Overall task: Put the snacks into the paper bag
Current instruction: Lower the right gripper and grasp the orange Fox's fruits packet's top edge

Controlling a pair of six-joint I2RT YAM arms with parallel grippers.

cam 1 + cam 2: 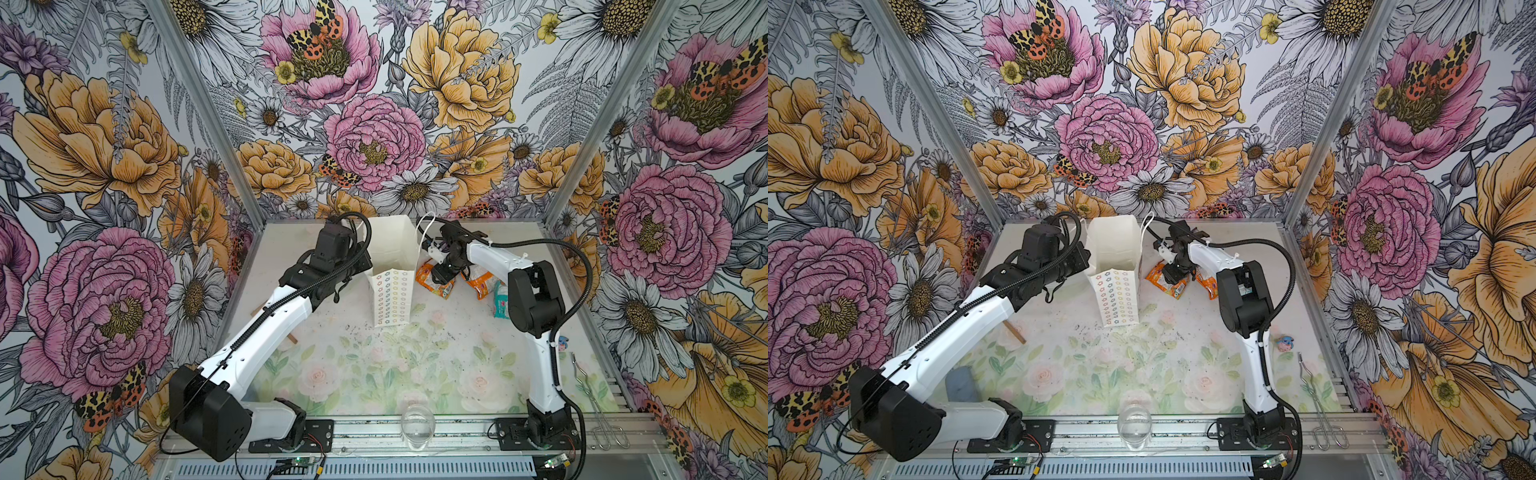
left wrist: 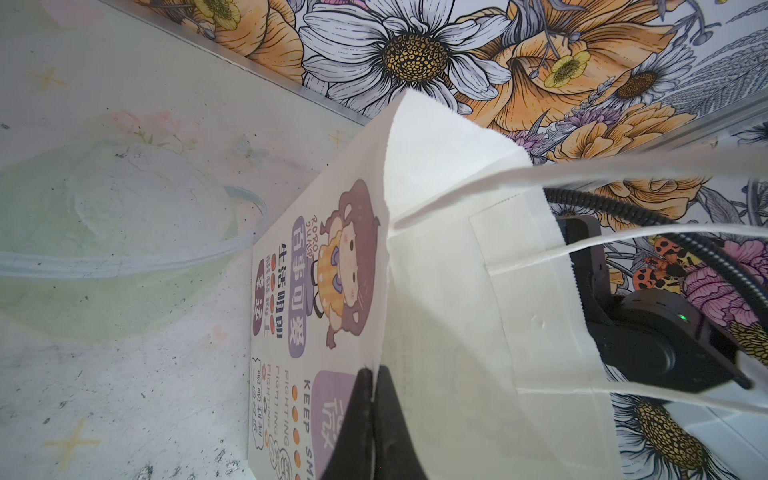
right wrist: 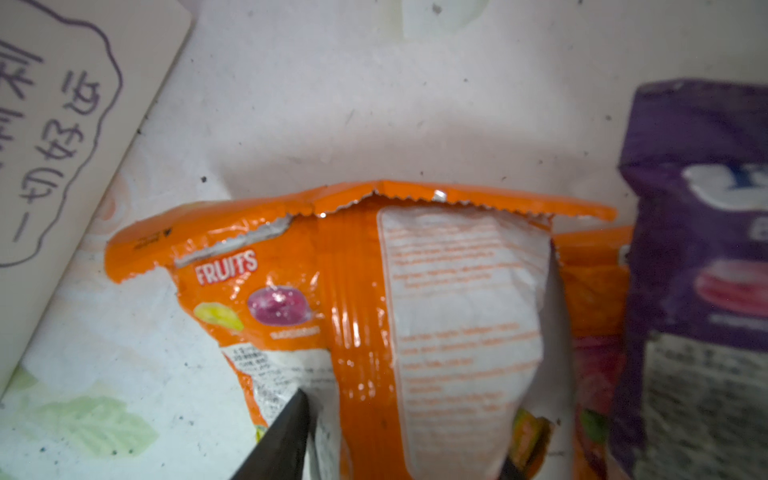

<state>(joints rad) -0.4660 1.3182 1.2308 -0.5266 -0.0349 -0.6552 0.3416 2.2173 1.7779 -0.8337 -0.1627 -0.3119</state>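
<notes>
Tabletop: a pale tabletop printed with faint roses and green leaves, speckled with dark crumbs, filling the lower middle of both top views.
Left arm: a white-and-black arm reaching from the lower left of the frame up to the bag's left wall.
Right arm: a white-and-black arm rising from the lower right and bending over the packets just right of the bag.
Paper bag: a tall white paper bag with white cord handles and rows of small coloured flower rings on its side. It stands upright, mouth open, at the centre of both top views. The left wrist view shows a cartoon girl printed on another face.
Left fingers: black fingers closed together, with the upper edge of the bag's wall pinched between them.
Right fingers: black fingers set apart, one on each side of the nearer orange packet and against its crinkled sides. Whether they clamp it I cannot tell.
Nearer orange packet: an orange-and-white crinkly plastic packet marked "FRUITS", lying on the tabletop just right of the bag.
Second orange packet: a matching orange-and-white packet, on the tabletop just right of the first.
Purple packet: a purple crinkly packet, overlapping the second orange packet's edge.
Teal packet: a teal packet, right of the orange ones, partly behind the right arm.
Glass: a clear drinking glass, bottom centre, at the front rail.
Tongs: thin metal wire tongs, lower right.
Wooden piece: a small wooden stick poking out from under the left arm.
</notes>
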